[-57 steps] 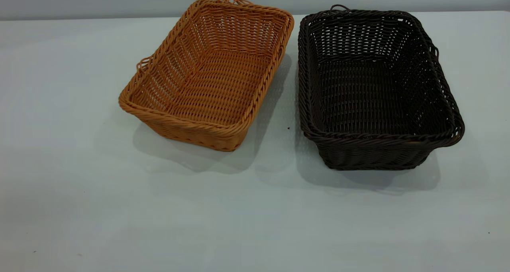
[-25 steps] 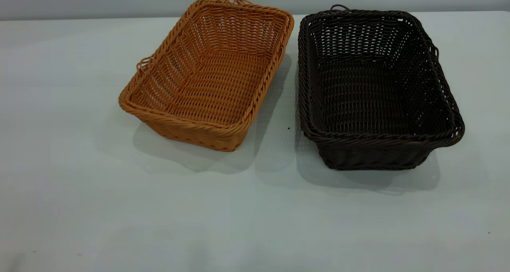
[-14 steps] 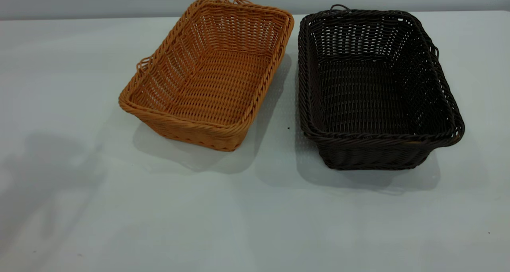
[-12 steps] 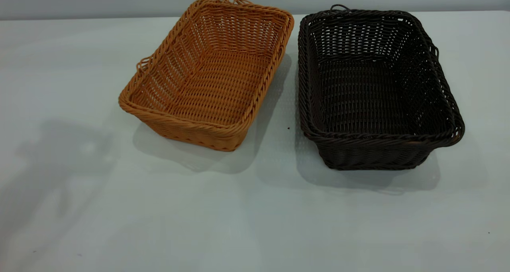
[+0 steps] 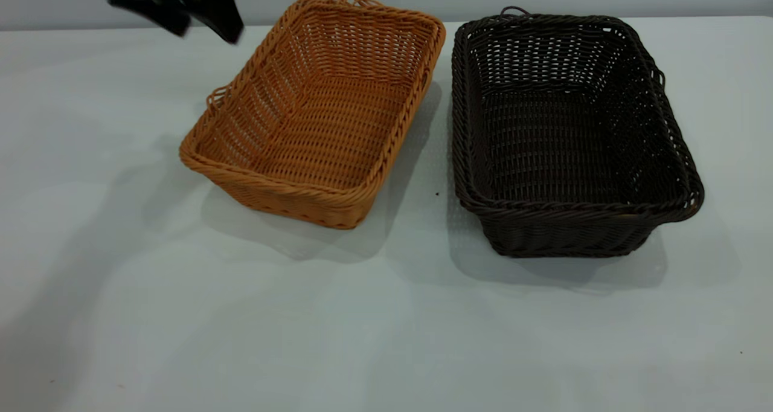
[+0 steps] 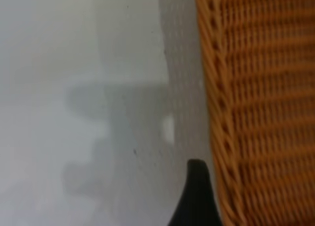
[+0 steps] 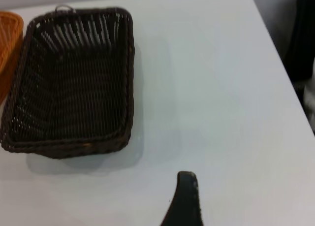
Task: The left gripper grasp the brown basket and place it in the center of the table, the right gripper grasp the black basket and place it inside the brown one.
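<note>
Orange-tan woven wicker basket (image 5: 320,113) sits left of table (image 5: 181,315) centre, long axis running near-to-far, slightly skewed. Bulky black left gripper (image 5: 181,4) hangs above, off its far-left rim; finger state unreadable. Dark brown-black wicker basket (image 5: 567,134) beside it, right. Right gripper (image 7: 184,201) well back, fingers unreadable.

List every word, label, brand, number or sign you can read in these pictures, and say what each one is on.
None: no readable text shows in any view.
The brown basket and the black basket are bare wicker, with no tag or label showing.
The table is plain, with no markings.
The left pincer, above the table near the brown basket's far left corner, shows no lettering; nor does the right pincer's fingertip.
</note>
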